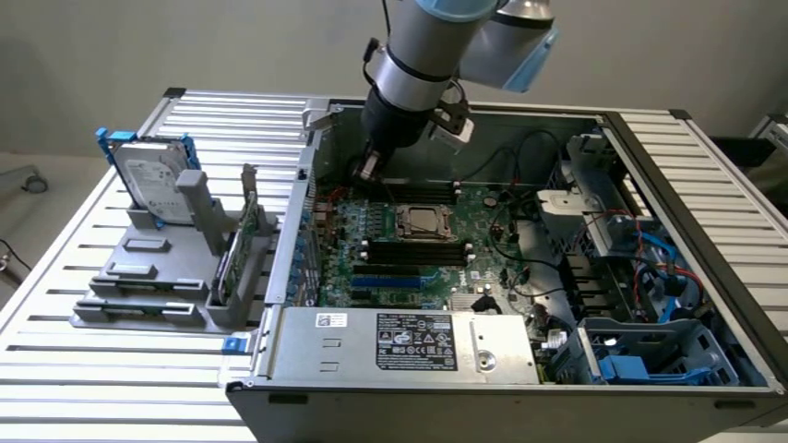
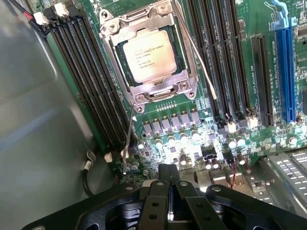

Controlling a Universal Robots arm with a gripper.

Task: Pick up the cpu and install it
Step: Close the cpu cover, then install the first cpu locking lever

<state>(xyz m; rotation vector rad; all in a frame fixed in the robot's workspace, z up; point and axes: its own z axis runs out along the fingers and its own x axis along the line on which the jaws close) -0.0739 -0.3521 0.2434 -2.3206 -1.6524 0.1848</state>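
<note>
**A:** Start closest. How does the tool stand?

**B:** The tool point(image 2: 168, 175) has its two black fingers pressed together, with nothing seen between them. It hangs over the green motherboard point(image 2: 254, 19), near the socket frame point(image 2: 158, 90). It is on the side of the frame where rows of small round capacitors point(image 2: 170, 143) sit.

**A:** And the cpu?

**B:** The cpu point(image 2: 149, 56) lies flat inside the socket frame, its pale metal top facing up with printed text on it. The frame laps over its edges. The tool is apart from the cpu and does not touch it.

**A:** What sits beside the frame?

**B:** Two thin wire levers point(image 2: 199, 57) run out from the frame, one on each side. Banks of long black memory slots point(image 2: 84, 81) flank it on two opposite sides. Beyond one bank, farther from the frame, is a long blue slot point(image 2: 283, 67). Beyond the other bank is the grey case wall point(image 2: 33, 120).

**A:** And farther out?

**B:** In the exterior view the arm point(image 1: 412, 65) comes down into the open computer case behind the frame, towards the exterior view's left. The power supply point(image 1: 394, 341) lies along the case edge in front of the frame. Well away from the frame, to the exterior view's left and outside the case, is a grey stand point(image 1: 161, 277). It holds a silver hard drive point(image 1: 154, 175) upright in a blue bracket. Everything rests on the slatted metal counter point(image 1: 74, 369).
</note>
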